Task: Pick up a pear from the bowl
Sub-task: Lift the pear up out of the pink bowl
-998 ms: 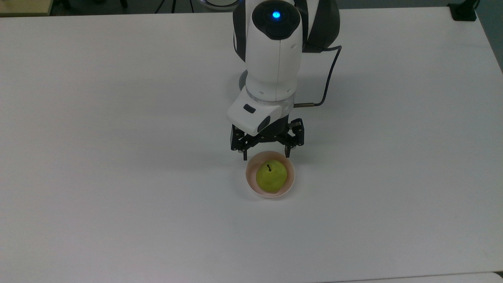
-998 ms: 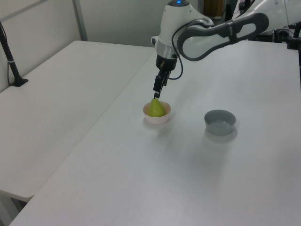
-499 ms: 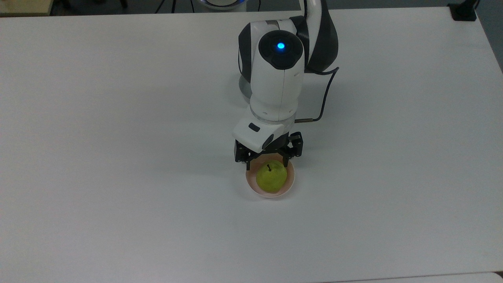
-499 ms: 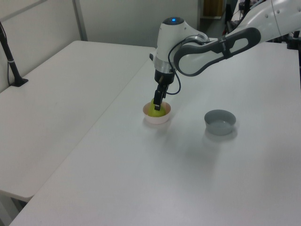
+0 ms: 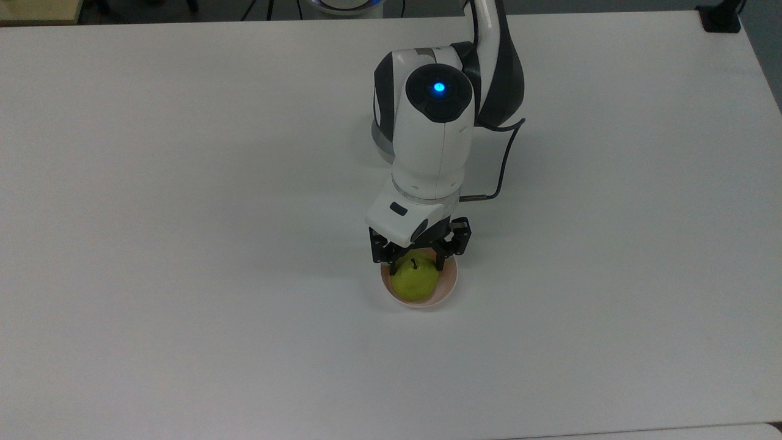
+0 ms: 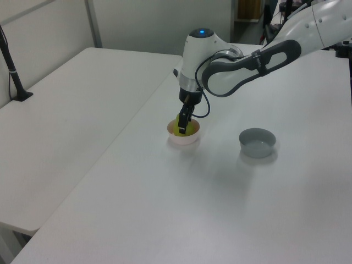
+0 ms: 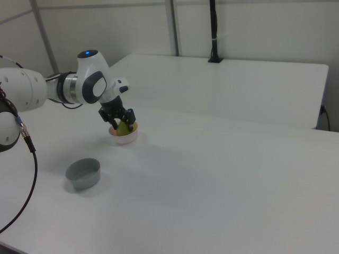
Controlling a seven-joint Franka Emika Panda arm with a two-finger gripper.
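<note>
Moved down since a second ago: gripper [image 5: 416, 264] still over the bowl [image 5: 450, 282], fingers straddling the pear [image 5: 415, 282] instead of hanging above it. Spread wide enough to take the fruit on both sides, holding nothing as yet (contact with the skin hard to judge). Pear upright in the pink bowl, stem up, near the table [image 5: 183, 244] middle; grey bowl [image 6: 257, 142] well apart. Approach done, by the look of it; closing and lifting left to do.
</note>
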